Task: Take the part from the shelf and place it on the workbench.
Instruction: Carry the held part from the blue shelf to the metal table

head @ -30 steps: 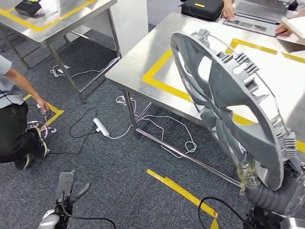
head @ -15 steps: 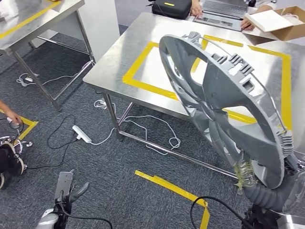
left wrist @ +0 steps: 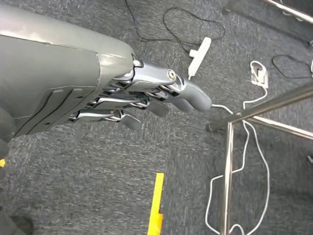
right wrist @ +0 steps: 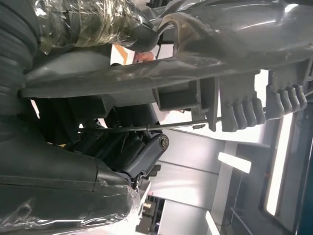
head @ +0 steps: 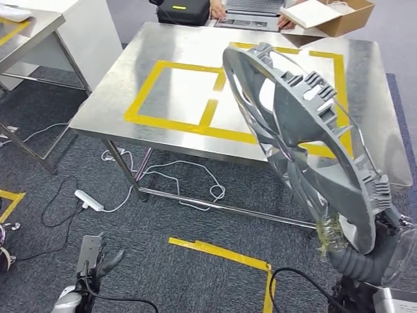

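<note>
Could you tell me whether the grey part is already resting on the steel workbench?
No, the grey part is held up by the right hand in front of the workbench, not resting on it.

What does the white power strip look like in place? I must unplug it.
Start at the steel workbench with yellow tape. On the grey carpet beside its near left leg lies the power strip: a white bar, unlike the thin cables around it.

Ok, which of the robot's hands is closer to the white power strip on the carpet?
Left. The left hand hangs open low above the carpet, near the power strip; the right hand grips the grey part far across.
</note>
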Action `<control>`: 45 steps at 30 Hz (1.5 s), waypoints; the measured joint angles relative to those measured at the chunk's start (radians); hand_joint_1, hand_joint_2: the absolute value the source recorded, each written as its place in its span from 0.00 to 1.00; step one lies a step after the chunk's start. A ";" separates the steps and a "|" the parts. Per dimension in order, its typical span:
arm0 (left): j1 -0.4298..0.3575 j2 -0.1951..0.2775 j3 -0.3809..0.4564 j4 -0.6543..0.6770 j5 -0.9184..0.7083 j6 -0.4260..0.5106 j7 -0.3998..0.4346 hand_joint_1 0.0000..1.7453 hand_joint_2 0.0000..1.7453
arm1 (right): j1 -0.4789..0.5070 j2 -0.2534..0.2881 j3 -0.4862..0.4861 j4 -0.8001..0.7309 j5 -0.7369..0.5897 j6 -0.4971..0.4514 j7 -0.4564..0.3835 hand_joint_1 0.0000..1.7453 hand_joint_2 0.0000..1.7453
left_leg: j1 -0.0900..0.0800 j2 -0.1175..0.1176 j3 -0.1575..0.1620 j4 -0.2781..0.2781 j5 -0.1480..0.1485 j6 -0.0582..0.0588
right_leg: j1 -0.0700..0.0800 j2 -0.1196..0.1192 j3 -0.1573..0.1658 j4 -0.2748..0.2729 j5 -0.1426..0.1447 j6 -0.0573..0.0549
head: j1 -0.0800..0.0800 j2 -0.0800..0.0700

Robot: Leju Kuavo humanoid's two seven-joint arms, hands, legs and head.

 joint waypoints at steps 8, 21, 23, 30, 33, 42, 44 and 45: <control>0.001 0.005 -0.002 0.000 0.000 0.000 0.000 0.00 1.00 | 0.000 0.000 0.001 0.002 0.000 0.000 0.000 1.00 1.00 | -0.003 -0.072 0.080 -0.206 0.137 0.037 | 0.007 0.082 -0.006 0.005 0.004 0.009 | 0.000 0.000; 0.000 0.000 -0.009 0.000 0.009 -0.001 0.000 0.00 1.00 | -0.002 -0.003 0.008 0.006 -0.060 0.060 0.021 1.00 1.00 | 0.002 0.002 0.091 -0.231 0.138 0.038 | -0.005 -0.018 -0.026 0.056 -0.013 0.048 | 0.013 0.000; 0.001 0.000 -0.012 0.000 0.009 -0.001 0.000 0.00 1.00 | -0.003 -0.003 0.010 0.007 -0.066 0.068 0.026 1.00 1.00 | -0.002 0.003 0.089 -0.229 0.139 0.028 | -0.002 -0.022 0.005 0.003 -0.009 0.039 | 0.011 0.000; 0.001 0.001 -0.019 0.000 0.012 -0.003 0.000 0.00 1.00 | -0.002 -0.001 0.011 0.009 0.001 0.034 0.054 1.00 1.00 | 0.002 -0.005 0.005 -0.039 0.027 0.000 | -0.003 -0.014 0.006 -0.002 -0.004 0.002 | 0.004 0.000; 0.004 0.002 -0.020 0.000 0.012 -0.004 0.000 0.00 1.00 | 0.000 -0.001 0.010 0.012 -0.006 0.033 0.061 1.00 1.00 | 0.002 -0.006 -0.038 0.049 0.019 0.002 | 0.001 -0.005 0.006 -0.001 -0.004 -0.001 | 0.005 0.000; -0.001 0.009 -0.024 0.000 0.012 -0.008 -0.007 0.00 1.00 | -0.003 0.000 0.012 0.016 -0.021 0.053 0.057 1.00 1.00 | -0.002 -0.014 0.081 -0.225 0.137 0.040 | 0.007 0.004 -0.016 0.024 -0.017 0.029 | 0.008 0.000; -0.002 0.009 -0.025 0.000 0.011 -0.010 -0.010 0.00 1.00 | -0.006 0.000 0.013 0.018 -0.021 0.055 0.054 1.00 1.00 | 0.001 -0.013 0.085 -0.230 0.139 0.046 | 0.003 -0.001 -0.061 0.111 -0.064 0.039 | 0.011 0.000; -0.003 0.009 -0.025 0.000 0.011 -0.010 -0.010 0.00 1.00 | -0.008 0.000 0.014 0.020 -0.021 0.055 0.052 1.00 1.00 | 0.001 -0.013 0.085 -0.230 0.138 0.048 | 0.001 -0.002 -0.094 0.176 -0.093 0.043 | 0.013 0.000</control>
